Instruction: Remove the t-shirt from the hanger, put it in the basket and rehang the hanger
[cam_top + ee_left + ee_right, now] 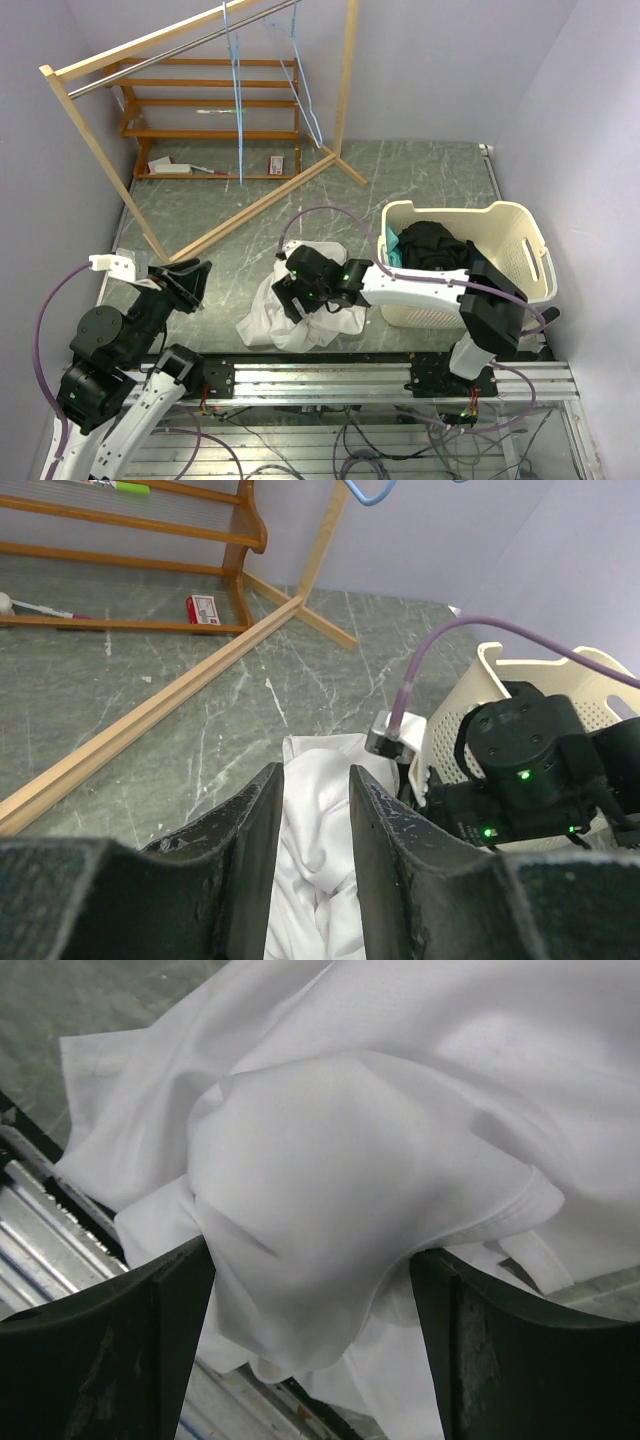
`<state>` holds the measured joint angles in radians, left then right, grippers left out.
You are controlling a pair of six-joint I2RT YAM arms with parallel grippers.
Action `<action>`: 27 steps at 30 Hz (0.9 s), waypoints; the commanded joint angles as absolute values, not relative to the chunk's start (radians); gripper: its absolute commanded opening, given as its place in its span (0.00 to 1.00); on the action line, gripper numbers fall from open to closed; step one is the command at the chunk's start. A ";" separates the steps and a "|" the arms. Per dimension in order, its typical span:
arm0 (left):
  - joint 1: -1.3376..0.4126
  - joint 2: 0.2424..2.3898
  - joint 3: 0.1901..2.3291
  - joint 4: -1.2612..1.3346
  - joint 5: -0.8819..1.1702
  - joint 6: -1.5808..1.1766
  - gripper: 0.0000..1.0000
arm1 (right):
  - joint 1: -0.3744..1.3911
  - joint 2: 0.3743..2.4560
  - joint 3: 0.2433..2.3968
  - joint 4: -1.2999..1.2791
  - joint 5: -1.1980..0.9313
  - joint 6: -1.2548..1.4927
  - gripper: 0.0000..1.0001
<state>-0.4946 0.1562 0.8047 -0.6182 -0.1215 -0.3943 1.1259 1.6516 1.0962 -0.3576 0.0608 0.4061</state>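
Note:
The white t-shirt (262,312) lies in a crumpled heap on the green marble table, off any hanger. It also shows in the left wrist view (320,830) and fills the right wrist view (330,1150). My right gripper (303,285) is low over the heap, open, its jaws (310,1252) straddling a bulging fold of the shirt. My left gripper (190,280) is open and empty to the shirt's left, with the shirt seen beyond its gap (315,785). Two empty blue hangers (300,95) hang on the metal rail of the wooden rack (200,25).
A cream laundry basket (525,235) with dark clothes (435,245) stands right of the shirt, also in the left wrist view (470,680). The rack's floor beam (260,205) crosses diagonally. A wooden shelf (210,100) and a small red-white box (276,163) stand behind.

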 commanded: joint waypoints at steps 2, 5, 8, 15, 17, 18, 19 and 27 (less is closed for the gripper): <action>-0.497 0.147 0.817 -0.607 -0.136 -0.402 0.44 | 1.132 1.724 1.089 -0.290 0.037 0.403 0.79; -0.497 0.148 0.817 -0.607 -0.137 -0.402 0.44 | 1.142 1.771 1.090 -0.250 0.010 0.412 0.79; -0.497 0.148 0.817 -0.608 -0.139 -0.402 0.43 | 1.154 1.829 1.106 -0.229 -0.002 0.417 0.79; -0.497 0.147 0.818 -0.609 -0.140 -0.403 0.43 | 1.182 1.975 1.139 -0.225 0.000 0.415 0.69; -0.497 0.147 0.818 -0.609 -0.140 -0.403 0.44 | 1.182 1.984 1.130 -0.213 -0.011 0.413 0.51; -0.497 0.147 0.816 -0.609 -0.141 -0.403 0.44 | 1.180 1.981 1.127 -0.211 -0.010 0.414 0.32; -0.496 0.147 0.817 -0.609 -0.141 -0.403 0.43 | 1.180 1.976 1.125 -0.213 -0.002 0.415 0.17; -0.497 0.150 0.817 -0.609 -0.140 -0.403 0.44 | 1.046 1.701 1.089 -0.265 0.073 0.431 0.00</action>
<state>-0.4946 0.1558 0.8047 -0.6186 -0.1280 -0.3977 1.1366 1.8462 1.1244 -0.1898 0.0528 0.4156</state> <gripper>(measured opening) 0.437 0.080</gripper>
